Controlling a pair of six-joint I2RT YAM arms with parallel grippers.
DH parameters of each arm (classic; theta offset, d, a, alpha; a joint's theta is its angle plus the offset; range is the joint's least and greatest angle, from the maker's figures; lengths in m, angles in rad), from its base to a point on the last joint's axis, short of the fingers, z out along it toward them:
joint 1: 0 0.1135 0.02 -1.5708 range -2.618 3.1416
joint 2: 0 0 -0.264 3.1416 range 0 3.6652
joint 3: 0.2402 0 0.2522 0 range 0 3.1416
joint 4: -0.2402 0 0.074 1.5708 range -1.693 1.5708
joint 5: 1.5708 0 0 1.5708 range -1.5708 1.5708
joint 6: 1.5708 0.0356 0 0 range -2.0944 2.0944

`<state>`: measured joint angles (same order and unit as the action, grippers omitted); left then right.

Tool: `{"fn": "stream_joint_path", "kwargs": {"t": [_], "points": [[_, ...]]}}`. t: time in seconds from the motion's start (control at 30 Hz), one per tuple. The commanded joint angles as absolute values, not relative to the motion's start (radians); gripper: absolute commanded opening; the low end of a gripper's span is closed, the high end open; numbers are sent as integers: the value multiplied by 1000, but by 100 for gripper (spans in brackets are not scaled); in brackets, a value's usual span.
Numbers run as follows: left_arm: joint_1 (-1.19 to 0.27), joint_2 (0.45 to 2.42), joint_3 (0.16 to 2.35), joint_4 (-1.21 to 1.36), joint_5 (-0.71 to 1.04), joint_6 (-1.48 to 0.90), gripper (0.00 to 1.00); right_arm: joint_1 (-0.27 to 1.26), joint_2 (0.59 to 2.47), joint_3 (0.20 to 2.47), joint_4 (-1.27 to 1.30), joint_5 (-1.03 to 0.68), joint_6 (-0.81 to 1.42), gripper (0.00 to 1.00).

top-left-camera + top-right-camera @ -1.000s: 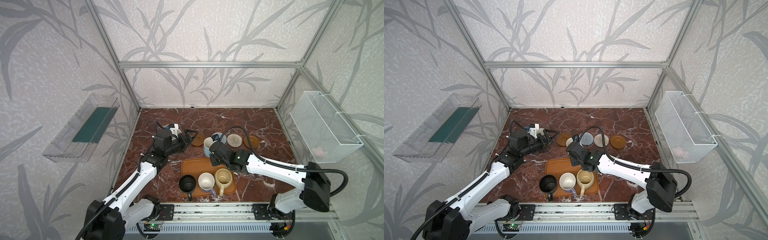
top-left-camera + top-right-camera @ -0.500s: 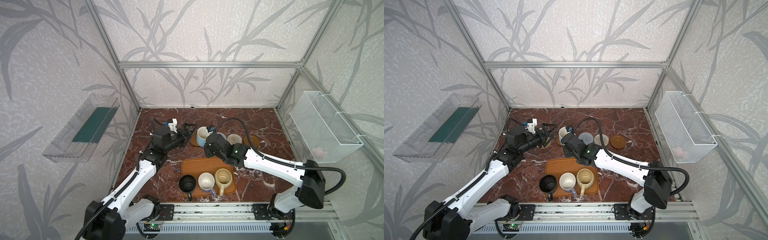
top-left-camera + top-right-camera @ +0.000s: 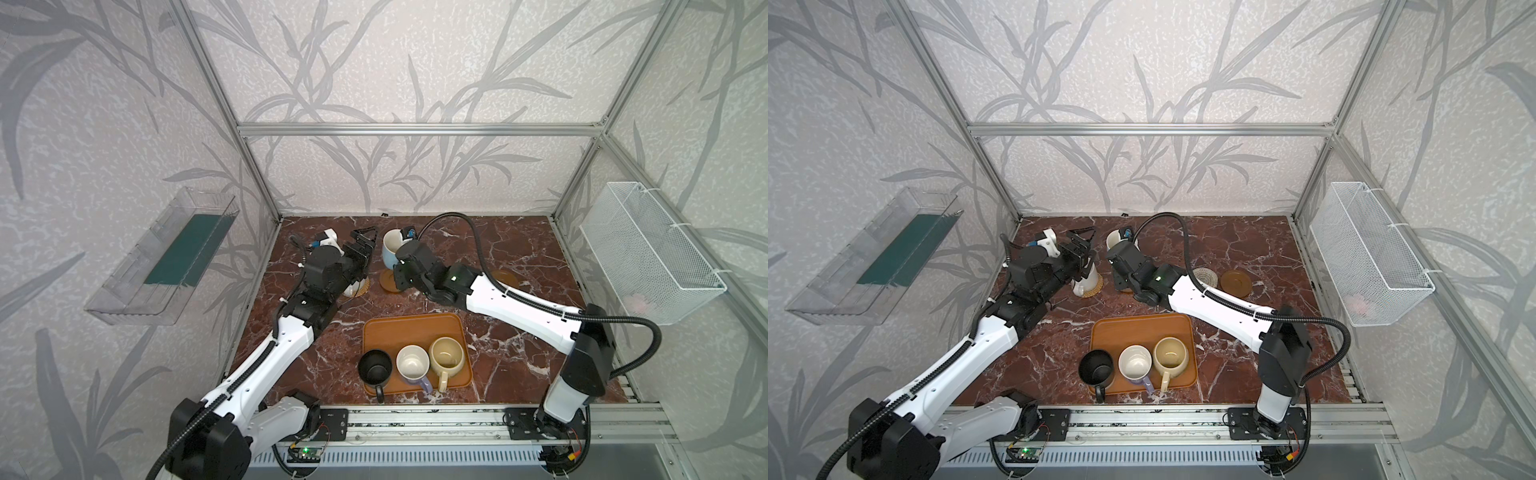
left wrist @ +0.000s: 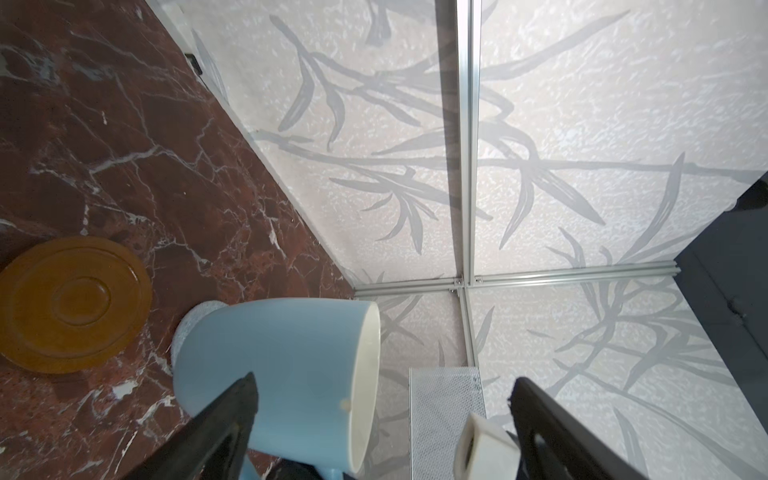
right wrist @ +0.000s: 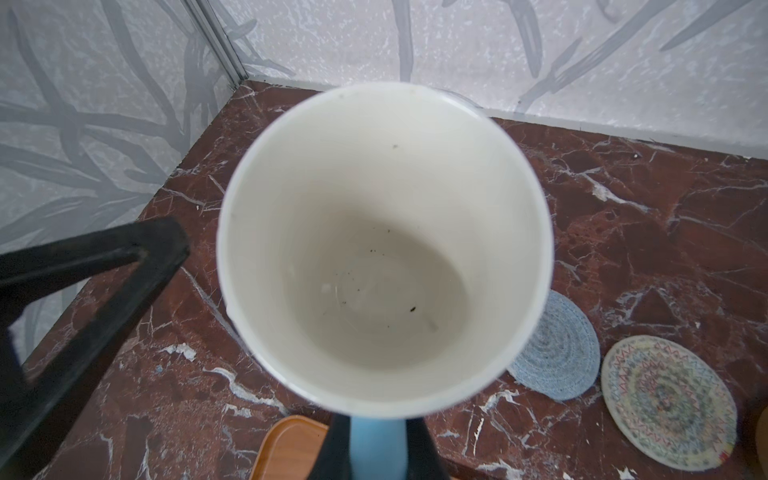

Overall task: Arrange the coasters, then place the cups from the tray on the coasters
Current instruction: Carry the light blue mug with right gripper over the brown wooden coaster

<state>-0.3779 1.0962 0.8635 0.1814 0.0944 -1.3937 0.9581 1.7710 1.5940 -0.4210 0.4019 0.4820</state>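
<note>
Right pincer [image 5: 376, 455] is clenched on the handle of the light blue cup [image 3: 392, 249], held upright clear of the counter [image 3: 498, 257]; the bare brown coaster [image 3: 386, 281] lies just beneath, toward the tray [image 3: 409, 328]; left pincer [image 3: 365, 241] gapes.

Bright, even light.
Soft shadows on the table [image 3: 519, 249]; both top views bow at the edges; the cup [image 5: 382, 249] blurs close to my wrist.
</note>
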Motion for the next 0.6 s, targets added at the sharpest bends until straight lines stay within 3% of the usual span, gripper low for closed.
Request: {"fn": "stream_joint_path", "kwargs": {"t": [0.0, 0.23, 0.57], "points": [[-375, 1104, 933, 101, -34, -1489, 99, 954, 1811, 1695, -410, 469, 493, 0], [-374, 1152, 1042, -165, 18, -1579, 99, 944, 1916, 1796, -444, 476, 503, 0], [-337, 1124, 949, -211, 78, -1624, 92, 920, 1961, 1754, -420, 520, 521, 0]]}}
